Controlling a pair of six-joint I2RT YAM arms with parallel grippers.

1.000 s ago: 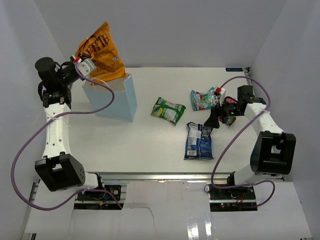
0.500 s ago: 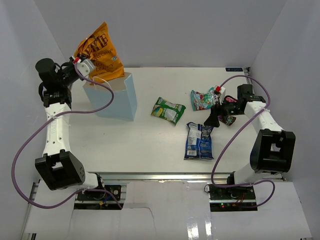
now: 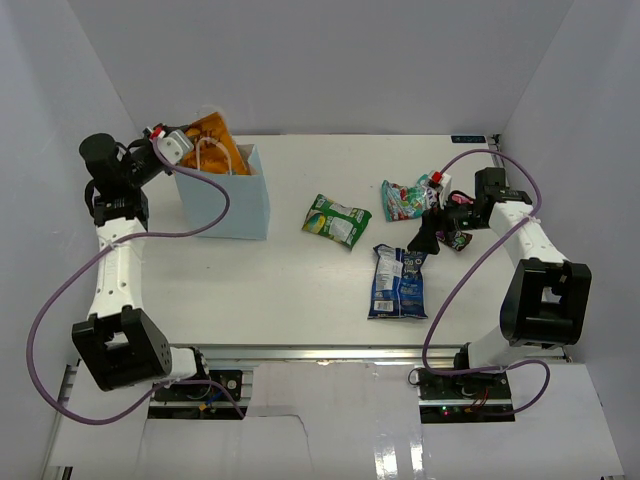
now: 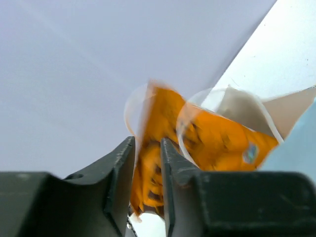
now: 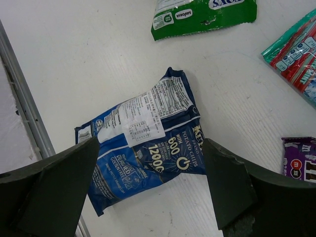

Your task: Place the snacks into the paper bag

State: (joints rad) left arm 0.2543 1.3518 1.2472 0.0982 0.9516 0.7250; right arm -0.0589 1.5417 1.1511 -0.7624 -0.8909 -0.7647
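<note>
left claw: at the far left of the table, level with the top of the paper bag; its jaws stand a little apart, released, with the blurred orange chip bag showing in the narrow gap between them.
orange chip bag: inside the paper bag, with only its crumpled top sticking out above the rim.
paper bag: light blue, upright, at the far left of the table, just beside the left claw.
right claw: jaws spread wide and grasping nothing; it hangs above the table, and its own camera sees the blue-white bag between the fingers.
blue-white bag: flat on the table, right of centre, nearest the arms.
green bag: flat near the middle of the table, apart from the others.
teal-red candy bag: on the table beyond the blue-white bag, near the right claw.
purple candy pack: on the table just beside the right claw, partly out of view.
</note>
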